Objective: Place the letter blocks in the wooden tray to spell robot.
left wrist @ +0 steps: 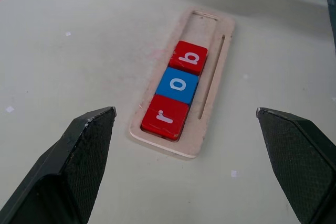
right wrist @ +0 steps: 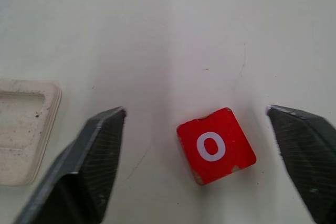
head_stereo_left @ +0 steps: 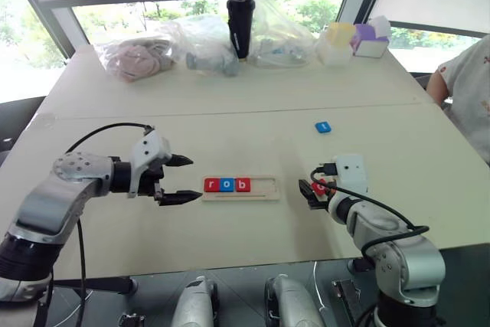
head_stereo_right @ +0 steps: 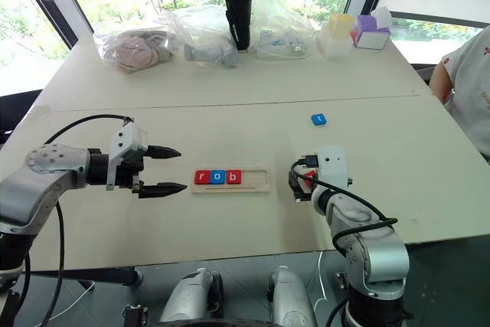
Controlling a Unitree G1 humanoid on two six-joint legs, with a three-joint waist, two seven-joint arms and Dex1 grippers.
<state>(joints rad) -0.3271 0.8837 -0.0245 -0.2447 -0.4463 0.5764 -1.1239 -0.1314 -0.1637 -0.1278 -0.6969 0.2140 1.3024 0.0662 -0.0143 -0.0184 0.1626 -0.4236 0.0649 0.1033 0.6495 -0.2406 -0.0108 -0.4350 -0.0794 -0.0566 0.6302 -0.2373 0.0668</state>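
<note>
Wooden tray [head_stereo_left: 259, 187] lies flat on the tabletop [head_stereo_left: 230, 135] at centre frame in the left eye view, long axis running left-right across the picture. Three letter blocks sit at its left end, touching in a row: red r [head_stereo_left: 211, 184], blue o [head_stereo_left: 227, 184], red b [head_stereo_left: 243, 184]. Letters read upright from the robot's side. Right part of the tray is bare wood.

Left tool [head_stereo_left: 182, 179] hovers just left of the tray's left end, pointing right along the tray axis, released, fingers well apart, nothing between them.

Right tool [right wrist: 197, 156] sits right of the tray, lower-right of centre, released. In the right wrist view a red o block [right wrist: 216, 146] lies flat on the tabletop between the spread fingers, touching neither, turned a bit off square. Tray's right end is at that view's left edge.

Blue t block [head_stereo_left: 323, 127] lies alone on the tabletop, up and right of the tray, well apart from it.
</note>
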